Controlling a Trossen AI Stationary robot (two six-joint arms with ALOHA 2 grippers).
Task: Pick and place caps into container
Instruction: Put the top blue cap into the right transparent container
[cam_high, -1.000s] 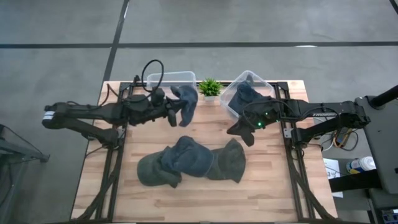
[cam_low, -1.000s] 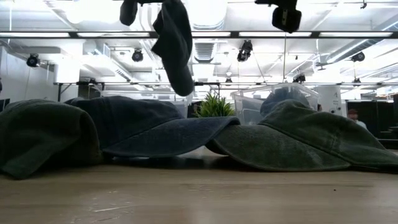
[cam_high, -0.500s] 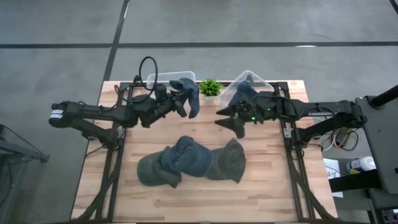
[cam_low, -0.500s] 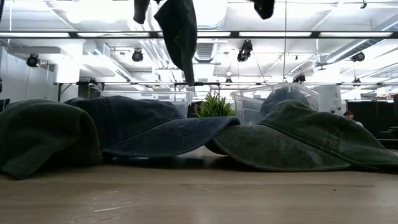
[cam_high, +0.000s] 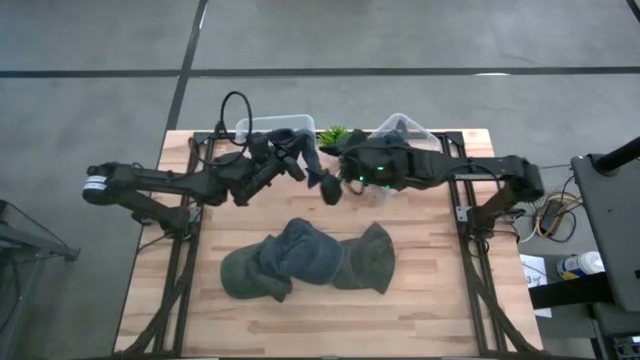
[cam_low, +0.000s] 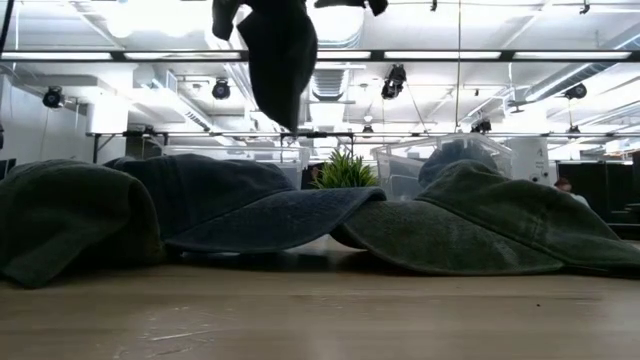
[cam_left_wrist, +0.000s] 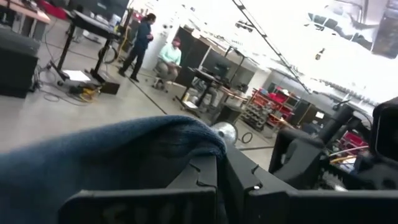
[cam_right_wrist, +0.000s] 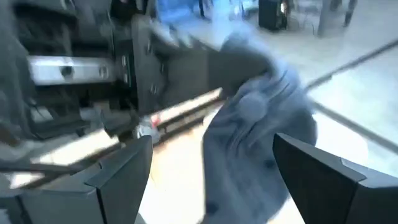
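The left pincer (cam_high: 290, 165) is clamped on a slate-blue cap (cam_high: 308, 160) and holds it in the air above the far part of the wooden counter (cam_high: 300, 310). In the low view this cap (cam_low: 277, 55) hangs limp from the top of the picture, clear of everything below it. In the left wrist view the blue fabric (cam_left_wrist: 106, 152) is bunched between that arm's dark fingers (cam_left_wrist: 199, 180).

The right pincer (cam_high: 335, 180) reaches across the counter toward the left one and sits just beside the hanging cap. Its fingers (cam_right_wrist: 317, 177) stand wide apart in the right wrist view, with the blue cap (cam_right_wrist: 255, 137) between and beyond them; whether they touch it cannot be told.

Three more caps lie in an overlapping heap mid-counter: an olive one (cam_high: 240, 275), a slate-blue one (cam_high: 300, 250) and another olive one (cam_high: 370, 260). Two clear containers stand at the far edge, one (cam_high: 262, 128) behind the left arm and one (cam_high: 405, 128) holding a blue cap (cam_low: 455, 152). A small green plant (cam_high: 335, 134) stands between them.

No brand, label or writing is readable anywhere.
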